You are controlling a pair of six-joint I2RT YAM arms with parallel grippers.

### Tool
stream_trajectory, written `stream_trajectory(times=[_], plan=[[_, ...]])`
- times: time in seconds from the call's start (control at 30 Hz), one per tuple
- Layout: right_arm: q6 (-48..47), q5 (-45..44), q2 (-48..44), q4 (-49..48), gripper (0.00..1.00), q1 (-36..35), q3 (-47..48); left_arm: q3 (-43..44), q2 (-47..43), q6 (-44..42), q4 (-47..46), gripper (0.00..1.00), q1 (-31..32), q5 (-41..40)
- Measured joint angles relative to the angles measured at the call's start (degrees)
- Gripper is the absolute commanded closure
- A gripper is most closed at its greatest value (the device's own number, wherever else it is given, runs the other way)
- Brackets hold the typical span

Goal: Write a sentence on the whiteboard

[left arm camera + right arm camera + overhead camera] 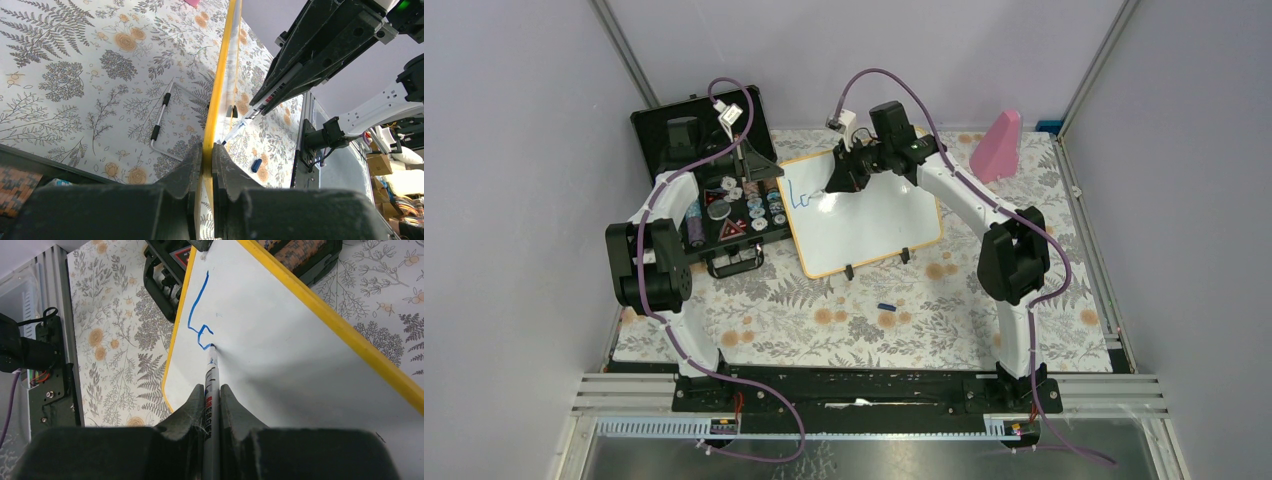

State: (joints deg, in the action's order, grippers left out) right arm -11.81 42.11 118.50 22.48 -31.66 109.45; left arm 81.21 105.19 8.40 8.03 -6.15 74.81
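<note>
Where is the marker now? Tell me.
In the right wrist view, the marker is clamped in the right end effector, its tip touching the whiteboard at the end of the blue writing, near the board's left edge.

**Only two blue handwritten letters can be read, both on the whiteboard.**

On the whiteboard (874, 230), close to its upper left corner in the top view, the sentence (800, 196) starts with a tall capital "L". A small round letter follows it, open on one side like a "c". The marker (210, 390), its tip touching the whiteboard at the end of that second letter, carries small red and blue print along its barrel, too blurred to read. Just beside the whiteboard's left edge, the chips (754, 210) in the black case (652, 130) show marks too small to make out.
</note>
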Motion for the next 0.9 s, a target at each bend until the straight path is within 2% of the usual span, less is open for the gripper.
stream_trajectory(times=[0.9], plan=[[0.04,-0.48,1.03,1.05,1.0,-0.39,2.99,0.0,0.0,0.0,0.0,1.0,0.0,0.0]])
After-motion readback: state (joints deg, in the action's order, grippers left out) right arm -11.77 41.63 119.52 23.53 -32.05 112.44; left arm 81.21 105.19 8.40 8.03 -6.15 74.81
